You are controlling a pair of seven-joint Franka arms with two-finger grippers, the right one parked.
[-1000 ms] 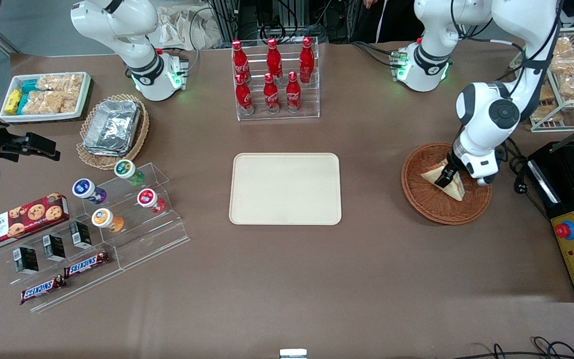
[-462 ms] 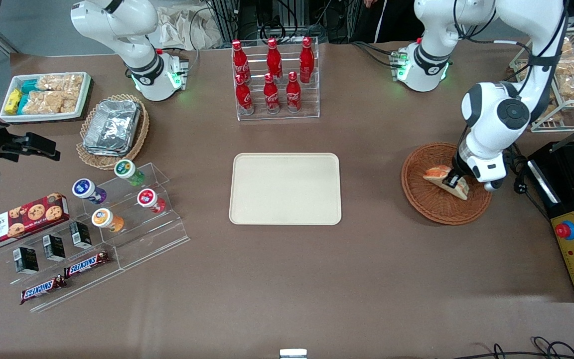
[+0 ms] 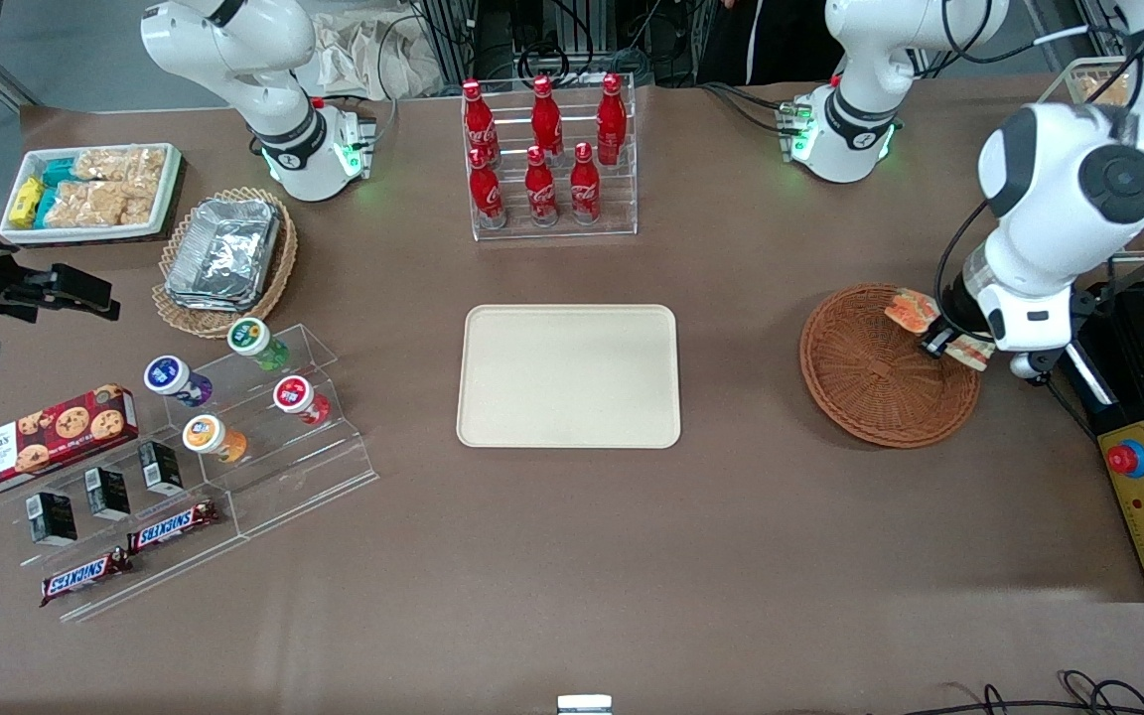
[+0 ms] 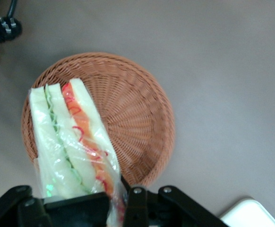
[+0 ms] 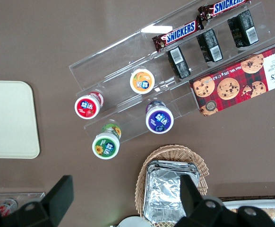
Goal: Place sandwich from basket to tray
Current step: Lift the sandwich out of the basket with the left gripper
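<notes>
front: hand (image 3: 941,344) lifts sandwich (image 3: 914,309).

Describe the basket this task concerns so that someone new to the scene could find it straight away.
Start at the cream tray in the middle of the table and look toward the working arm's end: the basket lies flat there, round, shallow and reddish-brown. The end effector holds the sandwich above its rim. The other basket is lighter tan and holds foil containers.
</notes>
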